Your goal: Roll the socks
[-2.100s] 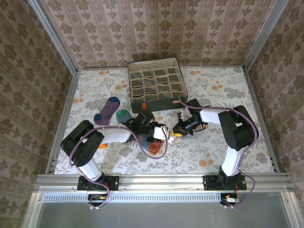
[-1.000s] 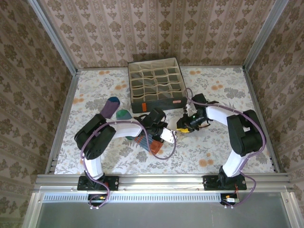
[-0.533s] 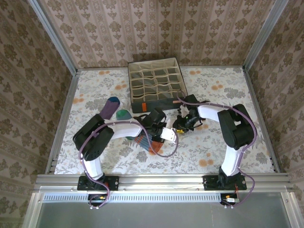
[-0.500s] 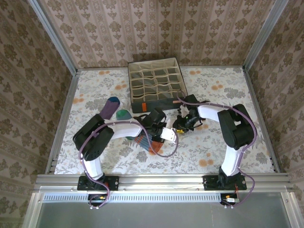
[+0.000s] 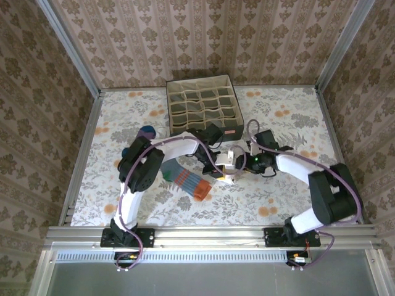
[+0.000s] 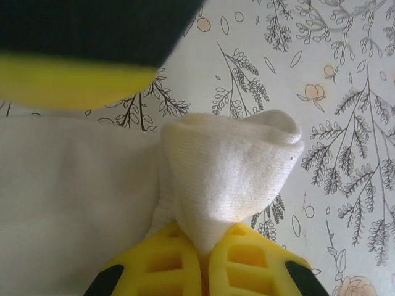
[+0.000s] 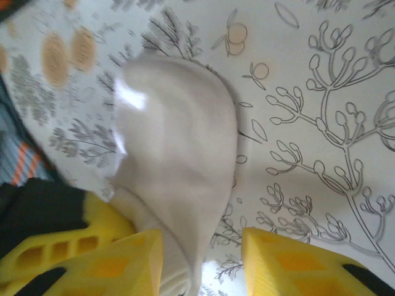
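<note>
So, the left gripper is clamped tight on one end of a white sock. The fabric bunches up into a fat little fold right above its yellow fingers. The right gripper is right up against the same sock from the other side, but its jaws stand apart. The sock leans on one finger, and there's a clear gap to the other finger, so it isn't pinching anything.

The white sock lies on the flowery tablecloth, just in front of the grey box with all the compartments, off its near right corner. The two grippers meet there nose to nose.

A grey-blue striped sock with an orange end lies flat further out from the box, in front of its near left corner. A purple sock with a blue toe sits left of the box, partly tucked behind the left arm.
</note>
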Robot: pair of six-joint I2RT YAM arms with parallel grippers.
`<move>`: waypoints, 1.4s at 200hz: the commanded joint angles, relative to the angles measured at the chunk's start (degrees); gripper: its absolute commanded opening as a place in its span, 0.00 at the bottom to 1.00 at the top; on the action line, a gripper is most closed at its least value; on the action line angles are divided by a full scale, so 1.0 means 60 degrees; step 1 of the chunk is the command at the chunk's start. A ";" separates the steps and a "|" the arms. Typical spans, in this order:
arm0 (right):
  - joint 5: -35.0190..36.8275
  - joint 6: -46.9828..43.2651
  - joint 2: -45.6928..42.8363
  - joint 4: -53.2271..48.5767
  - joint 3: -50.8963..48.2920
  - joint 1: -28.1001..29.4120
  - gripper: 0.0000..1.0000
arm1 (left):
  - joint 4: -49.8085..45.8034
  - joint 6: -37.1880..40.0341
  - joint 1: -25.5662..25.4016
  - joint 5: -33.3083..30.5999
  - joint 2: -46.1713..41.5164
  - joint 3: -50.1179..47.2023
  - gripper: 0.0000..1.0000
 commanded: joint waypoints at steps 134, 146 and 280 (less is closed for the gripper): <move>-0.0479 0.0638 0.0037 0.3020 -0.1637 0.1232 0.45 | -0.1487 -0.1355 0.0403 0.0474 0.1454 0.0650 0.00; -0.0258 0.0638 0.0289 0.2905 -0.1558 0.1221 0.33 | -0.1192 -0.1413 0.0439 0.0518 0.1356 0.0464 0.00; 0.0560 0.0792 0.2545 -0.0551 0.0419 0.1045 0.00 | 0.3925 -0.0245 0.0518 -0.0630 -0.2366 -0.3306 0.46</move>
